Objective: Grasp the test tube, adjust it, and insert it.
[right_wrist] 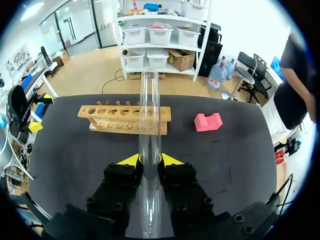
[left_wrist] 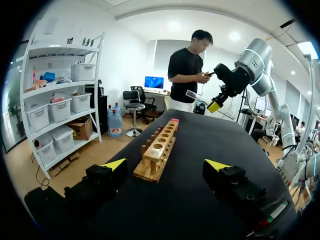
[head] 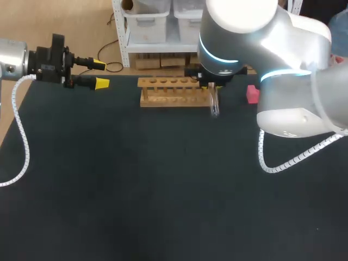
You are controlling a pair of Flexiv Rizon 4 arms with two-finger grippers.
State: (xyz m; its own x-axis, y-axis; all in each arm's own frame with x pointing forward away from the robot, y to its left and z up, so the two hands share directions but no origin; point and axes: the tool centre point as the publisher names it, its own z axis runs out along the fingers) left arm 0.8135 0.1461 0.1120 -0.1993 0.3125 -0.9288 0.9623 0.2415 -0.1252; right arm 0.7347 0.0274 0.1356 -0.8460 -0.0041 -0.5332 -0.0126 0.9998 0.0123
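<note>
A: What is the right end effector doing?

B: Its two yellow-tipped fingers pinch the test tube from both sides. Some tube sticks out behind the grip and the longer part runs ahead of it. The tube hangs in the air above the desk, near the right end of the wooden rack.

A: How will the tube handle?

B: I judge it light, stiff, smooth and breakable. It is clear, but I cannot tell glass from plastic. It could slip or swivel in a two-point pinch, so a gentle, steady hold on the straight wall, away from both ends, suits it.

A: And the left end effector?

B: Spread wide and holding nothing. It sits near the desk's far left corner and looks along the rack's row of holes.

A: Anything hard to make out?

B: In the head view the right arm covers its own fingers and the tube's upper part. Which end of the tube is closed, I cannot tell. A pink block lies past the rack's end, apart from it.
</note>
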